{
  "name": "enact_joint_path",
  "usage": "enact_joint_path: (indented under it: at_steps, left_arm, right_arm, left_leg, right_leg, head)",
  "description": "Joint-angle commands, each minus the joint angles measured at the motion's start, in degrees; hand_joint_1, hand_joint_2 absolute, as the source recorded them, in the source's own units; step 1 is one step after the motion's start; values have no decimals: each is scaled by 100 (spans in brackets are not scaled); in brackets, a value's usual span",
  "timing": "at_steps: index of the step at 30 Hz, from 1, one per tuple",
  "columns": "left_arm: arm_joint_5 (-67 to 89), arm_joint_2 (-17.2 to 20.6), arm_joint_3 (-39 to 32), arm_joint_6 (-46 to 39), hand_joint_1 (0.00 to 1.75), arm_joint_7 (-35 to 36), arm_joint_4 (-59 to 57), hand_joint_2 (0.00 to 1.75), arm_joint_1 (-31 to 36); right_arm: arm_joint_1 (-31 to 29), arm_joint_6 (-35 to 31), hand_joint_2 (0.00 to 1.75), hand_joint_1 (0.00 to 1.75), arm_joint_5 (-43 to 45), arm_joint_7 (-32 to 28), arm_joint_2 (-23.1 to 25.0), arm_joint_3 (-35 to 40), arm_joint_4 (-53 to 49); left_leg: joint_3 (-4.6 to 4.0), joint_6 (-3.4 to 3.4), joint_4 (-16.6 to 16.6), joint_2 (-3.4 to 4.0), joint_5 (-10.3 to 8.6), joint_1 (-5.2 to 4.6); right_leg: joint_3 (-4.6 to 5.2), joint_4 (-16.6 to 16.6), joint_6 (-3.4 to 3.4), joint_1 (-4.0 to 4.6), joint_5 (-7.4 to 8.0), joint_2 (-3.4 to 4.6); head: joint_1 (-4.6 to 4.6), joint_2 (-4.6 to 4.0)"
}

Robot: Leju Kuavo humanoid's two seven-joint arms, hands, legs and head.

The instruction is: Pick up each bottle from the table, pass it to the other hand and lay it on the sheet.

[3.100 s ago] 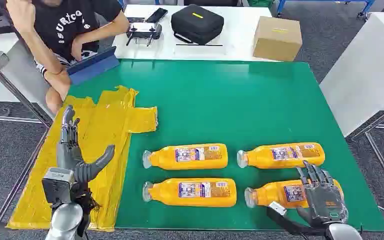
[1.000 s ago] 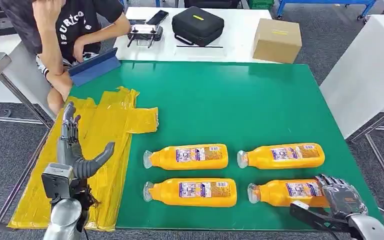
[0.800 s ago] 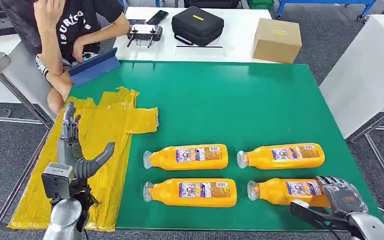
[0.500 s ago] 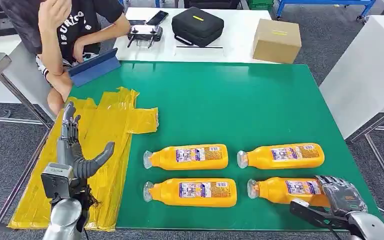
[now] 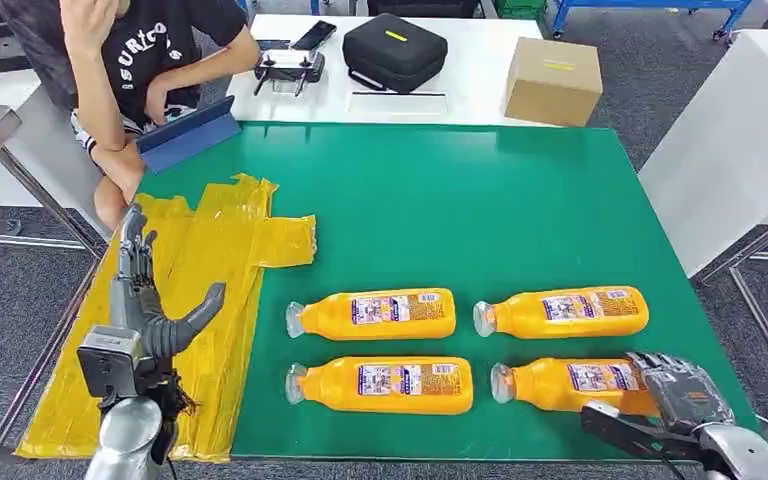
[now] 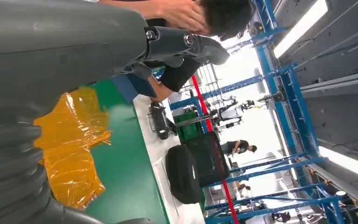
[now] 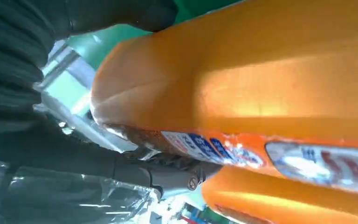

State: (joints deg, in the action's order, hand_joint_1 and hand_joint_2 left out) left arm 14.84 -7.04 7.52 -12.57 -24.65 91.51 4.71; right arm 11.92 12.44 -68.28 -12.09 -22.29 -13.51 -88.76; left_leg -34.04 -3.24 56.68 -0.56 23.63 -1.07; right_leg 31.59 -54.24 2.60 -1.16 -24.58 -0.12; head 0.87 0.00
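Lying in right hand: bottle

Open green desk stretches from the four bottles near the front edge to the far edge. At the far-left corner, a person's arm and a blue folder crowd the yellow sheet.

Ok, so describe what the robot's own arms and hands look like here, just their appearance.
Both arms are silver tubes. The left hand has a grey thumb, lighter segmented fingers and a boxy grey wrist module with dark cables. The right hand is dark grey metal under clear plastic film, on a black bracket.
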Motion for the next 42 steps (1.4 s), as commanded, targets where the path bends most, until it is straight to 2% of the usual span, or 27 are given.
enact_joint_path:
  at_steps: [1,13,25,33,37,42]
  left_arm:
    - [-42,104,-204,-18,0,-22,-227,175,55]
    - [-44,83,-190,-64,0,-25,-295,175,54]
    - [-11,51,-230,-29,0,37,-217,175,4]
    - [161,-99,-382,69,0,98,-141,175,-1]
    - [178,-98,-380,65,0,106,-124,175,13]
    - [183,-100,-367,51,0,107,-131,175,6]
  right_arm:
    - [-40,-187,175,175,318,-146,-1,417,-161]
    - [-74,-538,175,175,196,48,121,264,-183]
    - [-1,-556,175,175,102,137,143,-108,-593]
    - [-207,-544,175,175,390,-97,796,-868,-1157]
    - [-271,-563,175,175,586,-167,855,-1035,-1263]
    - [-485,-611,175,175,1251,-299,1128,-1261,-1290]
  left_leg:
    - [21,30,-8,17,8,4]
    - [-4,17,-5,5,3,3]
    - [-3,29,-4,8,8,0]
    - [-13,21,-4,6,4,-1]
    - [-10,24,-3,9,6,-1]
    - [-10,25,-3,11,6,1]
  right_leg:
    - [-14,6,-20,3,-4,14]
    - [5,4,-10,2,-1,3]
    - [6,2,-18,-1,-7,4]
    - [16,1,-13,-1,-3,4]
    - [13,0,-15,-1,-4,6]
    - [11,2,-15,0,-3,8]
  head:
    - [0,0]
    - [0,0]
    - [0,0]
    - [-2,0]
    - [0,0]
    - [0,0]
